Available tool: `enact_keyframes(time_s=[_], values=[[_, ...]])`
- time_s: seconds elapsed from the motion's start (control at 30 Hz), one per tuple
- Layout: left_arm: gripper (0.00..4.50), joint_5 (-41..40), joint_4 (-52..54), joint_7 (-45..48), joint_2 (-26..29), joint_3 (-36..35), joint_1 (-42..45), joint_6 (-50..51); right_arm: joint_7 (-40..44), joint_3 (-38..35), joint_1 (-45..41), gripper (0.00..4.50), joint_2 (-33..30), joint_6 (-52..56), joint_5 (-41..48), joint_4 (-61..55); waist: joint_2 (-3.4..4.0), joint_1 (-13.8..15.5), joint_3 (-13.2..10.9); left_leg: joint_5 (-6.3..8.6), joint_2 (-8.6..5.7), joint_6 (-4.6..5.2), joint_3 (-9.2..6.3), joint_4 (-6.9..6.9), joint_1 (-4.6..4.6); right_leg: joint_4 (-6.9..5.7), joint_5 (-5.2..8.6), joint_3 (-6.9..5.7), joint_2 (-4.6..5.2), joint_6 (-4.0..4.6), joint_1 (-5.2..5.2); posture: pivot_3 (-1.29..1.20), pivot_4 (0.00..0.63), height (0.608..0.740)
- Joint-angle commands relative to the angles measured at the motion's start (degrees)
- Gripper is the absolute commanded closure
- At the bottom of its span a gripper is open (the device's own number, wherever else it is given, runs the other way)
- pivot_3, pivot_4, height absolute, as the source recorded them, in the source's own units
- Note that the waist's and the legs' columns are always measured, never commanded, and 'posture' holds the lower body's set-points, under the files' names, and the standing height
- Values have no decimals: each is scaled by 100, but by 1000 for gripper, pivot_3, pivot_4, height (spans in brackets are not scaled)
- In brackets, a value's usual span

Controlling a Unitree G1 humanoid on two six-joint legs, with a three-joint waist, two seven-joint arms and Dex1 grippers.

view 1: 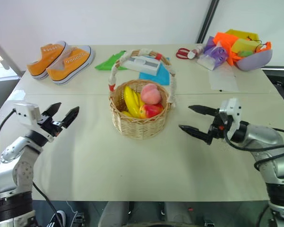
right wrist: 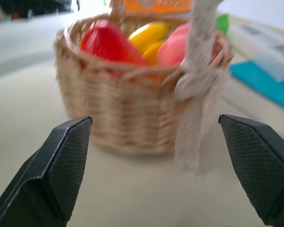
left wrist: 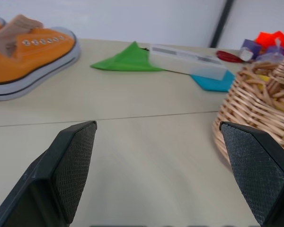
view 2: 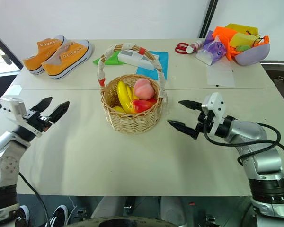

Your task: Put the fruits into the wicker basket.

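Note:
The wicker basket [view 1: 139, 120] stands at the table's middle, its white-wrapped handle [view 1: 116, 67] arching over it. Inside lie the fruits: a yellow banana [view 1: 130, 100], a pink peach [view 1: 150, 94] and an orange-red mango [view 1: 150, 110]. My left gripper [view 1: 61, 116] hovers open to the basket's left, well apart from it, nothing between its fingers. On the basket's right my right gripper [view 1: 195, 119] stands open and empty, pointing at the basket. In the right wrist view the basket [right wrist: 118, 118] sits close ahead; in the left wrist view its side [left wrist: 255, 113] shows.
A pair of orange sneakers [view 1: 61, 59] lies at the back left. Behind the basket are green paper [view 1: 109, 62], blue paper [view 1: 157, 75] and a white box [view 1: 144, 64]. A lavender bowl [view 1: 254, 59] of colourful items, red scissors [view 1: 182, 53] and a white sheet [view 1: 222, 78] occupy the back right.

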State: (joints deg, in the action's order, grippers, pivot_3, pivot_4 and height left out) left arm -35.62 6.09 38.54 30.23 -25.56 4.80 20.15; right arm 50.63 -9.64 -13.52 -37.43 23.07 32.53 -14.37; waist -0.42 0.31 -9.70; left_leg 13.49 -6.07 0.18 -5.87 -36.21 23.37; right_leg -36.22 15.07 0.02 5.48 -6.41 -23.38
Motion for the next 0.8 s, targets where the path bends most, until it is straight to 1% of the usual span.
enact_keyframes(time_s=[0.03, 0.07, 0.17, 0.33, 0.43, 0.47, 0.63, 0.67, 0.73, 0.8], values=[[52, -220, 444, 737, 184, 4, -268, -282, -837, 41, -606, 0, 506, 188, 64, -217, 0, -30, 0, 0, 1, -1, 0, 1, 0, -1, 0, 0, -1, 0, -1, 0, 150, 740], [52, -326, 574, 1053, 235, 20, -402, -328, -999, 111, -758, 0, 670, 290, 105, -271, 1, -52, 0, -1, 3, -2, 0, 3, 0, -2, 0, 1, -3, 1, -3, 0, 150, 740], [52, -673, 881, 1626, 420, -76, -782, -210, -1380, 457, -1118, 0, 1009, 349, -216, -212, 1, -89, 0, -2, 3, -3, -1, 8, 1, -1, 1, 1, -2, 3, -5, 0, 150, 740], [52, -653, 1193, 2002, 517, -94, -1115, -525, -1518, 888, -1250, 0, 1254, 323, -509, -132, 3, -85, 0, -2, -1, -3, -2, 6, 1, 0, 1, 1, 1, 3, -4, 0, 150, 740], [0, -771, 1470, 2121, 486, -66, -1273, -558, -1775, 929, -1420, 863, 1413, 269, -741, 161, 4, -96, -1, -2, 0, -3, -1, 6, 1, -1, 1, 1, 0, 3, -5, 0, 150, 740], [0, -760, 1493, 2118, 460, -63, -1269, -614, -1879, 896, -1482, 1357, 1441, 250, -830, 259, 4, -96, -1, -2, 0, -3, -1, 6, 1, -2, 1, 1, 0, 3, -6, 0, 150, 740], [0, -798, 1481, 2086, 455, 49, -1211, -550, -1825, 840, -1457, 3983, 1459, 269, -794, 226, 4, -96, -1, -3, 0, -5, -1, 9, 0, -3, 1, 1, -2, 4, -7, 0, 150, 740], [0, -810, 1473, 2107, 455, 88, -1193, -537, -1826, 823, -1439, 4408, 1451, 283, -789, 204, 4, -96, -1, -3, 0, -4, -1, 9, 0, -3, 0, 1, -2, 4, -7, 0, 150, 740], [0, -902, 1495, 2135, 462, 193, -1132, -436, -1820, 694, -1411, 4423, 1380, 320, -732, 163, 4, -95, -1, -3, 0, -4, -1, 8, 0, -3, 0, 1, -2, 4, -6, 0, 150, 740], [0, -888, 1493, 2111, 452, 301, -1027, -434, -1860, 409, -1401, 4423, 1273, 353, -639, 131, 4, -86, -1, -3, 0, -4, -1, 7, 0, -3, 0, 1, -2, 4, -5, 0, 150, 740]])
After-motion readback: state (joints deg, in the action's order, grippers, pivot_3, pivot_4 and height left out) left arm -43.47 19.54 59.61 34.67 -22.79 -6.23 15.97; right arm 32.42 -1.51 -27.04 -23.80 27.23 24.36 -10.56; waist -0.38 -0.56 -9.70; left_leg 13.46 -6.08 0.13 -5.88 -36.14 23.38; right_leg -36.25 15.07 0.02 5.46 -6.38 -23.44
